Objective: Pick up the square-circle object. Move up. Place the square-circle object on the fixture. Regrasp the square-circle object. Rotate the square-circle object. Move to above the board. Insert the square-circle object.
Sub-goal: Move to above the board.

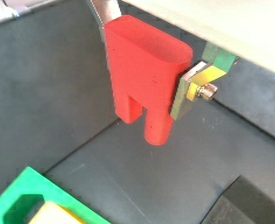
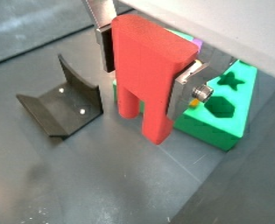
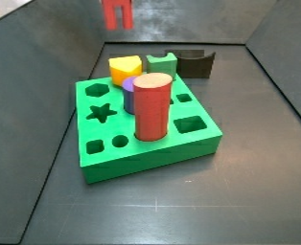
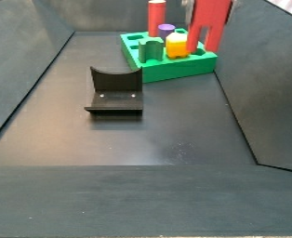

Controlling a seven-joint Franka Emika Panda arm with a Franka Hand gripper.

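We are seeing the gripper clamping the square-circle object between its silver finger plates, one plate on each narrow end of the red piece. In both wrist views the piece is hanging clear of the dark floor, its broad squarish block uppermost and two narrower legs pointing down, one rounder than the other.

In a side view the same red piece is showing high at the back of the enclosure, above and behind the board, touching nothing below. In a side view from the opposite end, it is hanging nearer the camera than the board, the gripper itself cut off by the picture edge.

The board is sitting on the floor with star, hexagon, square and round cut-outs in its top. A tall red cylinder is standing upright in it, near a yellow piece, a purple piece and a small green notched block.

The fixture is standing on the floor well apart from the board in that view; in a wrist view it is lying beside and below the held piece, nothing resting on it.
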